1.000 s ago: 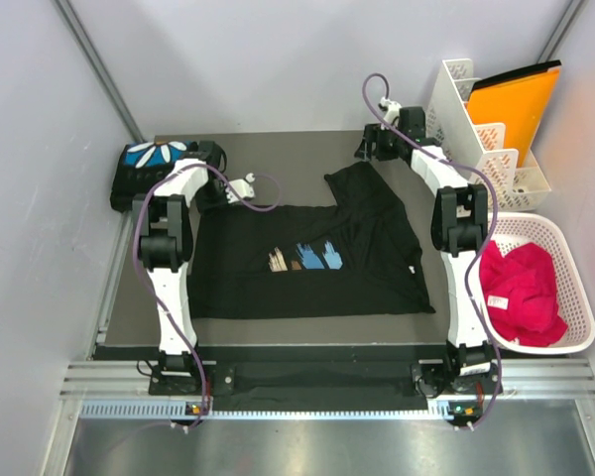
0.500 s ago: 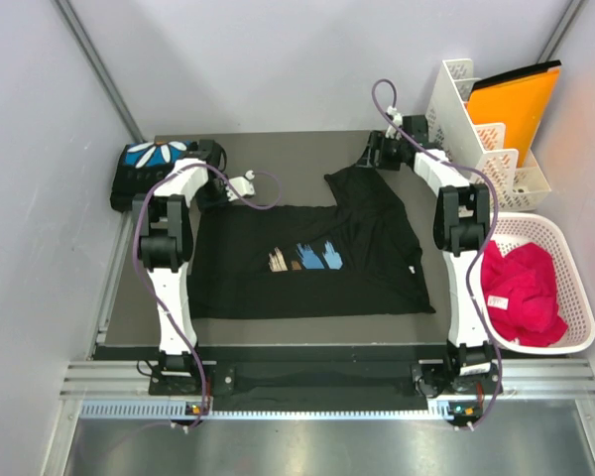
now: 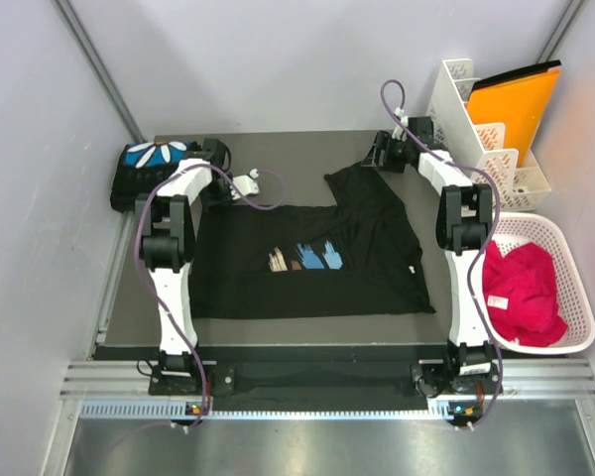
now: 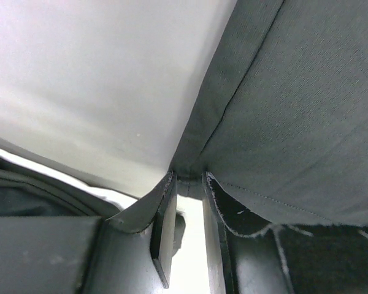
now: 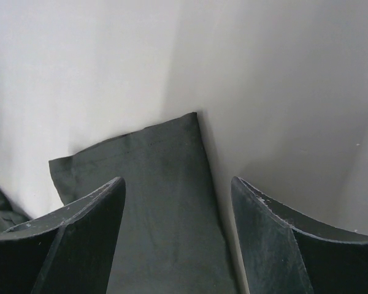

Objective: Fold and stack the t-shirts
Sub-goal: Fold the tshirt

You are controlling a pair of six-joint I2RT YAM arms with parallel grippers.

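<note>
The left gripper (image 4: 187, 179) has its fingers close together, with only a narrow gap, and a hemmed edge of the spread shirt (image 3: 278, 293) lies between their tips. This black shirt lies flat in the middle of the table (image 3: 297, 154), its blue and tan print facing up.

The right gripper (image 5: 178, 182) has its fingers wide apart and holds nothing. It is above the far sleeve (image 5: 147, 153) of the same shirt.

A second shirt (image 3: 151, 167), folded, lies at the far left corner. The white basket (image 3: 541, 220) on the right contains red cloth (image 3: 521, 288). The white rack (image 3: 466, 109) behind it holds an orange folder (image 3: 516, 104).
</note>
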